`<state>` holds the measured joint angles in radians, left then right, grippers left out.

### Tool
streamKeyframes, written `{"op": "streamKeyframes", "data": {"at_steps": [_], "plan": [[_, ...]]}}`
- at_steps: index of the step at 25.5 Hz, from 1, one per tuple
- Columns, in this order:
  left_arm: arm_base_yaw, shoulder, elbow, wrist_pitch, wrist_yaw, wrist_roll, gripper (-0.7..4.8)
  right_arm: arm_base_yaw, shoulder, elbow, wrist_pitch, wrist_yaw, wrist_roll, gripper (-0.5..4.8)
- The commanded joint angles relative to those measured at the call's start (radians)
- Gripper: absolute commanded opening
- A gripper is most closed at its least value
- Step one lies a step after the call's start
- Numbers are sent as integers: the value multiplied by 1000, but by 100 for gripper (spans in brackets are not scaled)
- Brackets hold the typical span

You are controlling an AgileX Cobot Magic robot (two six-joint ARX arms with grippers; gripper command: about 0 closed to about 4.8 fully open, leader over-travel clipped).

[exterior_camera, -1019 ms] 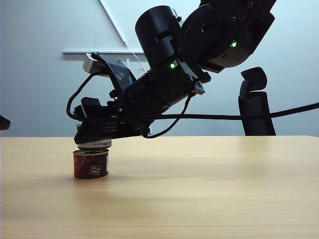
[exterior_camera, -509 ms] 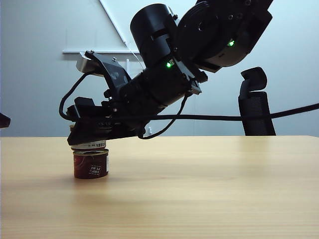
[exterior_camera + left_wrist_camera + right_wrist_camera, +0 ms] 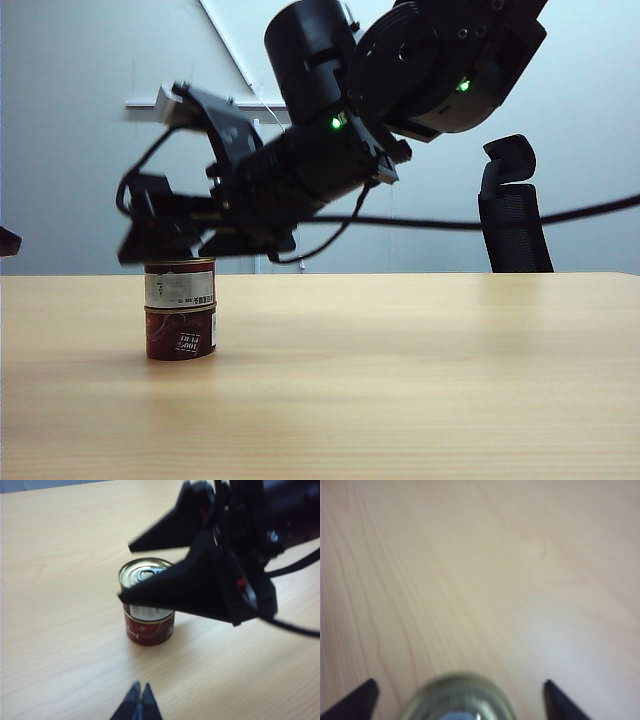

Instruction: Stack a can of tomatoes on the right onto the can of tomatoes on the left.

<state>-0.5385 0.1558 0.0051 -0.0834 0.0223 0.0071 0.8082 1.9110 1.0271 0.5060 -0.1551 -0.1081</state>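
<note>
Two tomato cans stand stacked at the left of the wooden table point(image 3: 400, 380). The upper can point(image 3: 180, 287) has a white label and sits squarely on the red lower can point(image 3: 180, 336). My right gripper point(image 3: 165, 240) hovers just over the stack, open, its fingers clear of the upper can's sides. In the right wrist view the can's lid point(image 3: 457, 702) lies between the wide-apart fingertips point(image 3: 365, 695) of the right gripper point(image 3: 459, 685). The left wrist view shows the stack point(image 3: 149, 625) from farther off. The left gripper point(image 3: 140, 686) is shut and empty, well short of the stack.
A black office chair point(image 3: 512, 205) stands behind the table at the right. The right arm's cable point(image 3: 500, 225) hangs across the view above the table's far edge.
The right gripper has opened and let go of the upper can, which now rests flat on the lower one. The gripper has lifted slightly above it.
</note>
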Motion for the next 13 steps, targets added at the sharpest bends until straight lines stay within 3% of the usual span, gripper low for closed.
{"op": "streamKeyframes", "data": {"at_steps": [1, 6, 10, 12, 13], "plan": [[3, -16, 4, 10, 0, 0, -4, 2, -54, 7, 86, 4, 19, 479], [16, -39, 4, 11, 3, 0, -4, 2, -160, 6, 104, 4, 92, 479], [92, -40, 4, 10, 4, 0, -4, 2, -278, 6, 92, 4, 116, 479], [179, -40, 4, 10, 4, 0, -4, 1, -387, 6, 52, 5, 116, 106], [227, -43, 4, 10, 3, 0, -4, -3, -462, 6, 19, 28, 110, 14]]}}
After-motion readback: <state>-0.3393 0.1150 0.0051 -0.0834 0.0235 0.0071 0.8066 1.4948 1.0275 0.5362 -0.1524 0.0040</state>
